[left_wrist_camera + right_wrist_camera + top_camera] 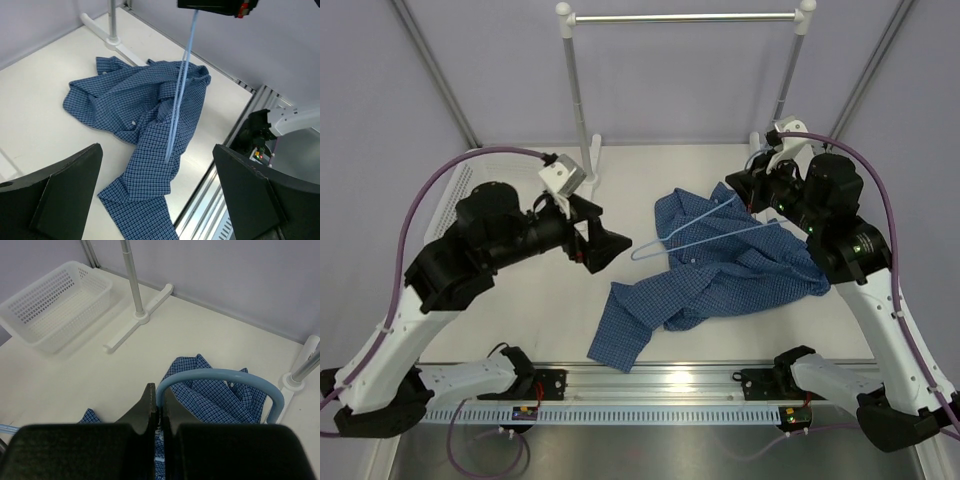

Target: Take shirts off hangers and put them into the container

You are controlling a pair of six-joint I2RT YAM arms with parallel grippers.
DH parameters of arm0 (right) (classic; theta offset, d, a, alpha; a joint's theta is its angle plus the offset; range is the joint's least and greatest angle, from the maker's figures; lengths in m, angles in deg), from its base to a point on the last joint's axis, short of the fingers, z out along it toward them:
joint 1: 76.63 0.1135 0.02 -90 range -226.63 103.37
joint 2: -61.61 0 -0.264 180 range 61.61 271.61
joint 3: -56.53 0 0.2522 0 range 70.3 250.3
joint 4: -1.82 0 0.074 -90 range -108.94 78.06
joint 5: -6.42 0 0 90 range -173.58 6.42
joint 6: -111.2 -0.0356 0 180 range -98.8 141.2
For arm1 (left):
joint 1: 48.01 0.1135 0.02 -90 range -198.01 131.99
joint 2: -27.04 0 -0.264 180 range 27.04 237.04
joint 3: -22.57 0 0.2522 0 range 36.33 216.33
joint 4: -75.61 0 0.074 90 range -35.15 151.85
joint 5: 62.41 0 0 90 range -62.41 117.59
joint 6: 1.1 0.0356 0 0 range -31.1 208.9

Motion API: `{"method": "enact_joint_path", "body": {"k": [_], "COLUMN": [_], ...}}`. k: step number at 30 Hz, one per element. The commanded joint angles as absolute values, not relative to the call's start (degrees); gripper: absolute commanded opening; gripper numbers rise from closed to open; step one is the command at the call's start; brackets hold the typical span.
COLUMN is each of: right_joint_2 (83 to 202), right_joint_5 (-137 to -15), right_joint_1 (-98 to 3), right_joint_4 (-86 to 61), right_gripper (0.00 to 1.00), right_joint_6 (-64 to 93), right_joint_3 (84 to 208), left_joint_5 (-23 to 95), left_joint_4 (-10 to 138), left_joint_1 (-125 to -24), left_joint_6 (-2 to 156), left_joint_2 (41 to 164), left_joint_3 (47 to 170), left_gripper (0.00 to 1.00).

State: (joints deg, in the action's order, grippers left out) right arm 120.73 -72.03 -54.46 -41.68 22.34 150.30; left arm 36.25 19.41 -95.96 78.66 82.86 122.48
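Note:
The blue checked shirt [720, 272] lies crumpled on the table, one sleeve reaching toward the front rail. My right gripper [158, 407] is shut on the hook of the light-blue wire hanger [220, 376]. The hanger [695, 232] slants down over the shirt; whether its low end touches the cloth I cannot tell. My left gripper [598, 238] hovers left of the shirt, open wide and holding nothing. In the left wrist view the shirt [145, 110] and hanger wire [180, 100] lie beyond its fingers [75, 180]. The white mesh container [55, 305] sits at the far left.
The white-and-metal clothes rail [685, 17] spans the back, with its left post [578, 90] and floor foot [140, 317] between the container and the shirt. The slotted metal rail [660, 385] runs along the near table edge.

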Motion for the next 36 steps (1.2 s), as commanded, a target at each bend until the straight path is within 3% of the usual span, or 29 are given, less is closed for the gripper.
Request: {"method": "enact_joint_path", "body": {"k": [1, 16, 22, 27, 28, 29, 32, 34, 36], "right_joint_2": [120.85, 123.40, 123.40, 123.58, 123.66, 123.67, 123.75, 123.49, 123.14], "right_joint_5": [-69.52, -71.36, -72.33, -72.51, -72.59, -72.51, -72.33, -72.15, -71.72], "right_joint_1": [-54.48, -51.41, -50.97, -50.88, -50.88, -50.88, -50.79, -50.88, -50.79], "right_joint_4": [-38.40, -37.78, -37.69, -37.43, -37.34, -37.34, -37.43, -37.43, -37.60], "right_gripper": [0.00, 0.00, 0.00, 0.00, 0.00, 0.00, 0.00, 0.00, 0.12], "right_joint_6": [23.83, 24.27, 24.36, 24.27, 24.27, 24.27, 24.27, 24.18, 24.01], "right_joint_3": [150.45, 151.77, 151.94, 152.30, 152.47, 152.56, 152.56, 152.12, 151.86], "left_joint_5": [44.54, 49.12, 50.35, 50.53, 50.44, 50.44, 49.83, 48.68, 46.32], "left_joint_4": [16.67, 16.76, 16.76, 16.84, 16.76, 16.76, 16.76, 16.76, 16.76], "left_joint_1": [-95.83, -97.41, -98.46, -98.99, -98.99, -98.99, -98.99, -98.99, -99.08], "left_joint_6": [80.73, 78.09, 78.09, 78.00, 78.00, 78.09, 78.35, 78.88, 79.23], "left_joint_2": [89.43, 104.83, 105.97, 106.23, 106.41, 106.41, 106.32, 106.06, 105.27], "left_joint_3": [126.06, 132.49, 131.34, 130.73, 130.81, 130.64, 130.81, 130.90, 130.82], "left_gripper": [0.98, 0.64, 0.39, 0.34, 0.30, 0.19, 0.00, 0.00, 0.00]}}
